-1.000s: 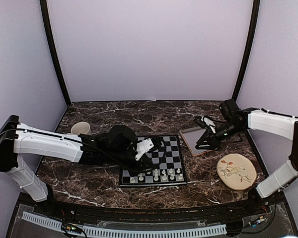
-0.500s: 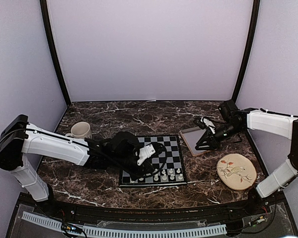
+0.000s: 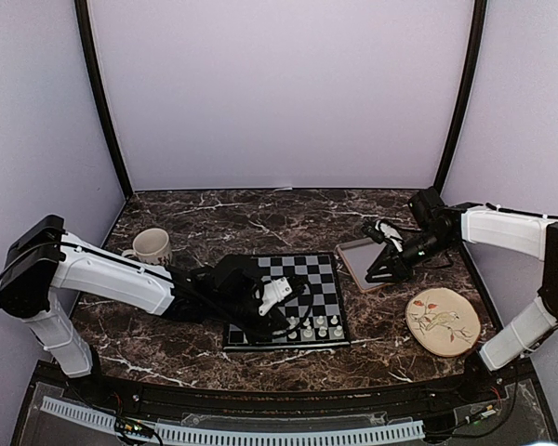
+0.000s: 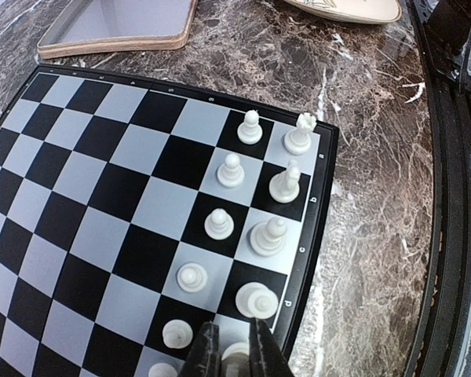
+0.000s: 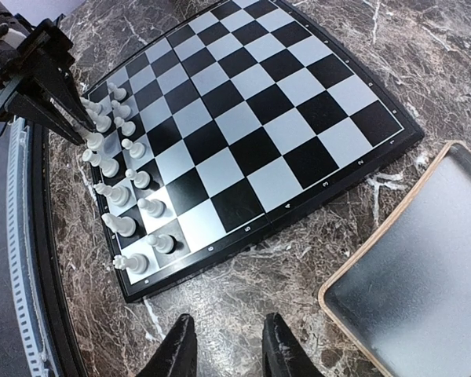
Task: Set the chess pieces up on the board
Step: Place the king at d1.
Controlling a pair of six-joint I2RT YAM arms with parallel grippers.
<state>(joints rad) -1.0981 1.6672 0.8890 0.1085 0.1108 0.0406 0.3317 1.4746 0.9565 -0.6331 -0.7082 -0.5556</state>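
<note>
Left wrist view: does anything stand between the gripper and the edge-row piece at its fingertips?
Nothing visible does. The left gripper is shut on that chess piece in the board's edge row. The neighbouring piece and a pawn stand close, clear of the gripper.

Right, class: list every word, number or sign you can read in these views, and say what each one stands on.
"2", "3", "4", "5": faint, on the board rim, right wrist view.
"b", "c", "d": faint, on the rim beside the chess pieces, left wrist view.
Other rim marks: too small to read.
Plate: a bird drawing, no words.
</note>
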